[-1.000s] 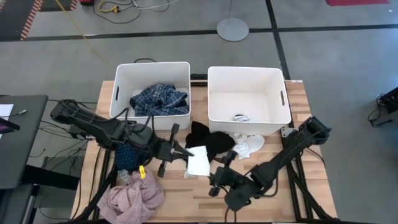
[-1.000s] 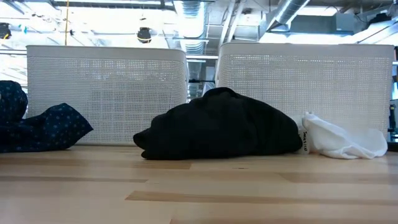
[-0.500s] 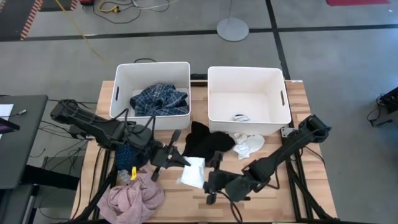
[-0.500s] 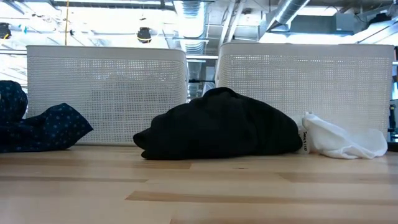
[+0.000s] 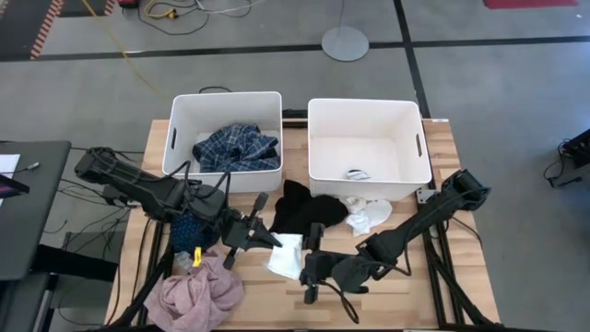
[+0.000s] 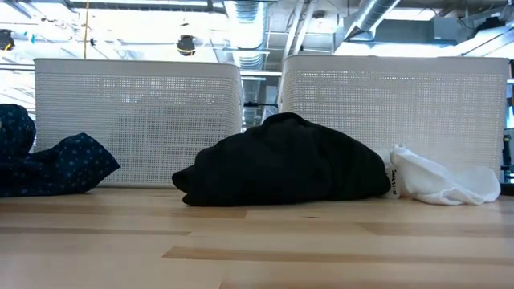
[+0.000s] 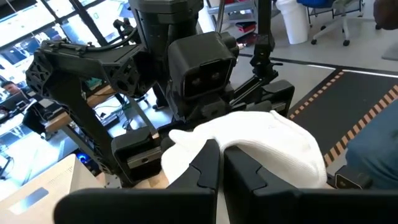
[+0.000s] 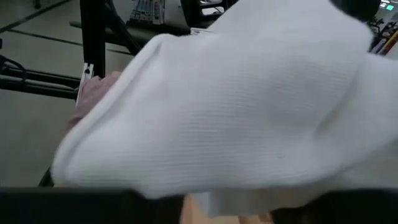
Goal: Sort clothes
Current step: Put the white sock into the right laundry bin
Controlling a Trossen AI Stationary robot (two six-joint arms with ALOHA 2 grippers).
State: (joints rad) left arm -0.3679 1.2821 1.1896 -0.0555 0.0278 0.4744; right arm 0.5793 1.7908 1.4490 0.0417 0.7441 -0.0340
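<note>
1. The left gripper (image 5: 269, 238) was near the middle of the table (image 5: 442, 138), with its jaws closed on one edge of a white cloth (image 5: 287, 254)
2. In the left wrist view the two fingers (image 7: 208, 167) were pressed together, and the white cloth (image 7: 261, 143) was pinched between them
3. The right gripper (image 5: 308, 267) was just beside the other side of the same white cloth; its jaws stood partly open, and it was not possible to tell if they held the cloth
4. In the right wrist view the white cloth (image 8: 236, 106) filled almost the whole picture
5. The black garment (image 5: 309, 209) lay in front of the two bins
6. The white socks (image 5: 369, 214) lay just beside the black garment, near the right bin (image 5: 369, 115)
7. The blue plaid garment (image 5: 235, 148) lay inside the left bin (image 5: 221, 103)
8. The pink garment (image 5: 198, 288) lay at the front left corner of the table, and the dark navy patterned garment (image 5: 189, 231) was under the left arm
9. A small grey sock (image 5: 356, 172) lay on the bottom of the right bin
</note>
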